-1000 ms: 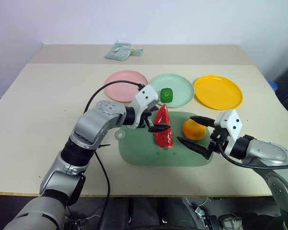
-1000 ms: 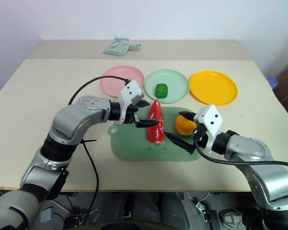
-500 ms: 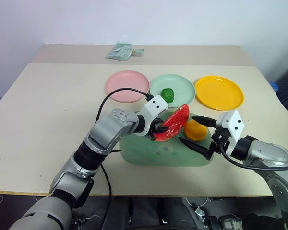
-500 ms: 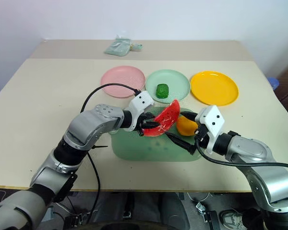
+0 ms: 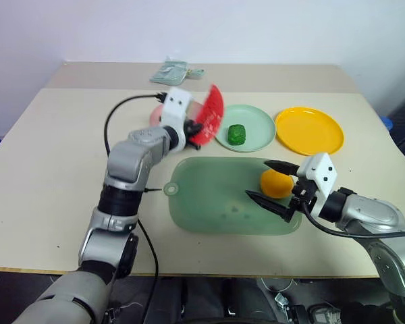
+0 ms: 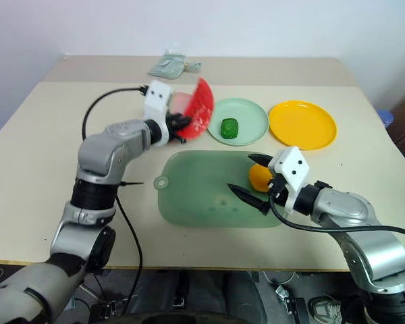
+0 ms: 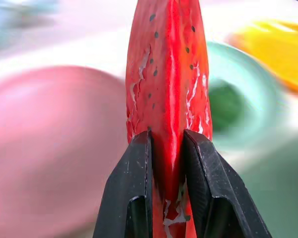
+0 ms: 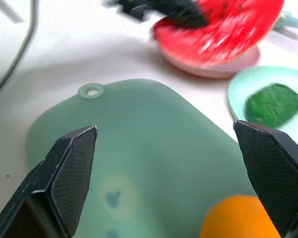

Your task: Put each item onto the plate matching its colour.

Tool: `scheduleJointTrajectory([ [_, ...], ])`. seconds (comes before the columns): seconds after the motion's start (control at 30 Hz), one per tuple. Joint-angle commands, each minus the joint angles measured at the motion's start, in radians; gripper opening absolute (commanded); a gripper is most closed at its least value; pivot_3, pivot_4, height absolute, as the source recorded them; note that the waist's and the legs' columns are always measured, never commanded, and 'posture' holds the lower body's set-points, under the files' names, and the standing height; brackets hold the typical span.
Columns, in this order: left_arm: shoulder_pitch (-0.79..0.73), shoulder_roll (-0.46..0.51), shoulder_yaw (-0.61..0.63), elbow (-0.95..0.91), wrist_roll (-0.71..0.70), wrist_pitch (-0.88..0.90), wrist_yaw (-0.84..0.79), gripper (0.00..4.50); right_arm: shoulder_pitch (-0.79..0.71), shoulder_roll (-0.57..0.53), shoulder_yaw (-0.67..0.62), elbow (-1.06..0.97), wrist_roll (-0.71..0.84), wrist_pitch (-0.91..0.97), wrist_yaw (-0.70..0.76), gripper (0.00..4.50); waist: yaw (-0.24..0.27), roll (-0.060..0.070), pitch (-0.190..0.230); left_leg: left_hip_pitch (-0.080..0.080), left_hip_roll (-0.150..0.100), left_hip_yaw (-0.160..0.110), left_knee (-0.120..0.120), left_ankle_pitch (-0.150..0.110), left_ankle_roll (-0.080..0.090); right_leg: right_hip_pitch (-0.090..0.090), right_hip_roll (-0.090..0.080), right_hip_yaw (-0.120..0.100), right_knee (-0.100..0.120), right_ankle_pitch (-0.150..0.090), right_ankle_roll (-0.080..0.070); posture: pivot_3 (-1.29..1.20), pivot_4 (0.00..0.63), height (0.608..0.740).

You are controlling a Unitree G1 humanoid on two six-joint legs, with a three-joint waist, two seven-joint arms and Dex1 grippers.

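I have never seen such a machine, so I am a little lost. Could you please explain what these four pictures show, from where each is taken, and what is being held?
This is a humanoid robot with two arms, each ending in a two-fingered black gripper. Two pictures come from cameras in its head, looking down over a table. The other two come from cameras on its wrists, looking along the fingers.

On the table are a pink plate, a mint plate with a green lump on it, an empty yellow plate, a green board with an orange ball on it, and a packet at the far edge.

The left gripper is shut on a watermelon slice, held above the pink plate. The right gripper is open above the ball.
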Motion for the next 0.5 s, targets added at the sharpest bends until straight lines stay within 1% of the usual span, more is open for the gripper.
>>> scheduleJointTrajectory([
  [0.03,-0.107,-0.049,0.067,0.208,0.023,-0.114,0.096,0.85,-0.027,0.022,0.035,-0.008,-0.007,-0.022,-0.001,4.5,0.002,0.0,0.0,0.0,0.0,0.0,0.0,0.0,0.0,0.0,0.0,0.0,0.0,0.0,0.0,0.0,0.15,0.74],
  [0.13,-0.181,-0.062,0.095,0.37,0.033,-0.193,0.133,0.85,-0.035,0.037,0.057,-0.008,-0.02,-0.025,-0.008,4.5,0.0,0.0,0.0,-0.001,0.0,0.0,0.001,0.0,-0.001,0.0,0.0,-0.001,0.0,0.0,0.001,0.0,0.15,0.74],
  [0.23,-0.214,-0.064,0.124,0.439,0.018,-0.22,0.147,1.7,-0.039,0.048,0.05,-0.002,-0.035,-0.03,-0.028,4.5,-0.002,0.0,0.0,-0.002,-0.001,0.0,0.001,0.0,-0.001,-0.001,0.0,-0.001,0.0,0.0,0.001,0.0,0.15,0.74],
  [0.3,-0.214,-0.058,0.121,0.424,0.024,-0.242,0.141,2.72,-0.041,0.049,0.021,0.015,-0.042,-0.026,-0.051,4.5,-0.003,0.0,0.0,-0.001,0.0,0.0,0.001,0.0,-0.001,-0.001,0.0,-0.001,0.0,0.0,0.001,0.0,0.15,0.74],
  [0.4,-0.175,-0.04,0.124,0.328,0.015,-0.274,0.115,4.19,-0.018,0.021,-0.041,0.045,-0.053,-0.017,-0.061,4.5,-0.001,0.0,0.0,-0.002,0.0,0.0,0.001,0.001,-0.001,-0.001,0.0,0.0,0.0,0.0,0.001,0.0,0.15,0.74],
  [0.5,-0.086,-0.004,0.116,0.173,-0.02,-0.285,0.022,4.19,0.009,-0.006,-0.104,0.072,-0.057,-0.015,-0.06,4.5,-0.002,0.0,0.0,-0.002,-0.001,0.0,0.001,0.0,-0.001,-0.001,-0.001,0.0,0.0,0.0,0.001,0.0,0.15,0.74],
])
